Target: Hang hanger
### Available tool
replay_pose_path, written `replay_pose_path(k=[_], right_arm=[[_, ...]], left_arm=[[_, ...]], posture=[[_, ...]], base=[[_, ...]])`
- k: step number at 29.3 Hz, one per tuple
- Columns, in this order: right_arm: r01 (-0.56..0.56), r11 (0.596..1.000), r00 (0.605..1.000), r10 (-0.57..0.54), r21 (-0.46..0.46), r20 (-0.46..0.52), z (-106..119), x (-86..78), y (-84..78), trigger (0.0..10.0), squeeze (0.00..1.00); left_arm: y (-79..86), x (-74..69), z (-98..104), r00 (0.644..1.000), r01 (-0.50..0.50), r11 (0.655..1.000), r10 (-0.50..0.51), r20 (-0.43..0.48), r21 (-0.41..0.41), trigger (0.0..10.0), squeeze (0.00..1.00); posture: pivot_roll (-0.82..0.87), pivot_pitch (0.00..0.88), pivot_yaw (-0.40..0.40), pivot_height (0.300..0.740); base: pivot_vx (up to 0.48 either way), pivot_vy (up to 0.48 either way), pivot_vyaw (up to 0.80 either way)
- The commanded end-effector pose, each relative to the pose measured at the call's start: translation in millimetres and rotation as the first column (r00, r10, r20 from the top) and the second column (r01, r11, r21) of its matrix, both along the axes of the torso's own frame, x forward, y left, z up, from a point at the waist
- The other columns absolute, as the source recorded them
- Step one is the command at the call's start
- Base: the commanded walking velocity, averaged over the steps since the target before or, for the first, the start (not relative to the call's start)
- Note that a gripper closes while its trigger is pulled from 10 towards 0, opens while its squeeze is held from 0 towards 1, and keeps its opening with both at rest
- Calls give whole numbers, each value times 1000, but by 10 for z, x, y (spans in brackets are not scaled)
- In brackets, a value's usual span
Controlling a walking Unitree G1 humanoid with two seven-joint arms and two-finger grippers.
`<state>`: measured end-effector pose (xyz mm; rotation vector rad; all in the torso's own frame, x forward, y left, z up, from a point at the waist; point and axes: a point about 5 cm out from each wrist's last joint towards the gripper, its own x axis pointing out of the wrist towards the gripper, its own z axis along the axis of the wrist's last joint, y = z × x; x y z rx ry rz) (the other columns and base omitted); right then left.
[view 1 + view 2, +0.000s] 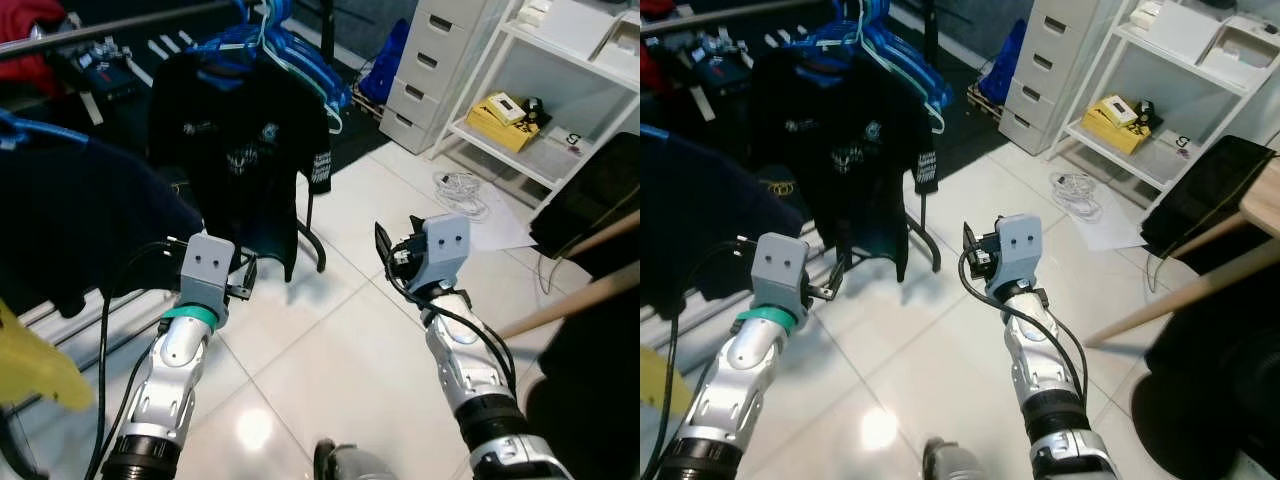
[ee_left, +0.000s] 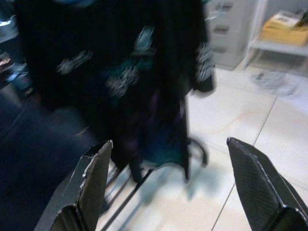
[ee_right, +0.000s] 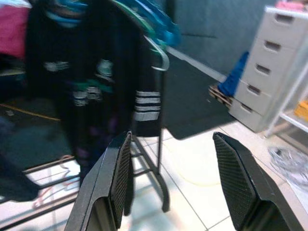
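Black printed T-shirt [image 1: 240,150] hangs on a blue plastic hanger [image 1: 300,75] from the dark clothes rail [image 1: 110,25], far and slightly left of centre, among a bunch of blue plastic hangers [image 1: 300,50]; the hanger's long axis runs roughly across the rail, its hook up at the bar.

Left gripper [image 2: 168,187] raised in front of the garment's lower hem, fingers spread wide, nothing between them; right gripper [image 3: 168,183] raised to the right of the rack's dark metal leg [image 1: 312,240], fingers likewise parted and empty.

Judgement: the hanger looks already on the rail (no loose hanger in either hand); the hanging step appears done or not yet started with another one, I cannot tell which.

The shirt lies ahead and up from both grippers; the left arm is the nearer.

Room to move: white tiled floor [image 1: 330,350] open between the arms; dark navy garment [image 1: 70,215] crowds the near left; wooden table leg [image 1: 570,300] and white shelf unit [image 1: 560,110] bound the right.
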<state>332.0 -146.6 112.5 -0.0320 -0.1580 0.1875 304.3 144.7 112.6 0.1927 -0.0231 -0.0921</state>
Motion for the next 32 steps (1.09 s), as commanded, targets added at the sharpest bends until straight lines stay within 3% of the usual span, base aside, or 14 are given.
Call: replay_pose_path(k=[1, 5, 9, 19, 32], right_arm=[[1, 1000, 1000, -1, 3, 17, 42, 36, 1, 10000, 0], [2, 1000, 1000, -2, 3, 20, 51, 52, 1, 10000, 0], [8, 1000, 999, -8, 7, 44, 140, 146, 12, 10000, 0], [30, 1000, 997, -31, 8, 65, 196, 197, -29, 10000, 0], [22, 1000, 995, -20, -19, 102, 304, 217, -120, 10000, 0]], left_arm=[[21, -16, -50, 1000, 0, 1000, 0, -12, 6, 10000, 0], [14, 2, -43, 1000, 5, 1000, -5, -9, 8, 10000, 0], [1, 115, 48, 1000, 16, 1000, -16, 20, 20, 10000, 0], [-75, 160, 112, 998, 54, 998, -55, 39, 33, 10000, 0], [-131, 180, 130, 997, 53, 999, -53, 51, 9, 10000, 0]], posture=[[-3, 0, 8, 740], [1, 0, 10, 740], [9, 0, 19, 740], [4, 0, 44, 740], [-13, 0, 15, 740]], base=[[409, 0, 0], [405, 0, 0], [391, 0, 0], [374, 0, 0], [357, 0, 0]])
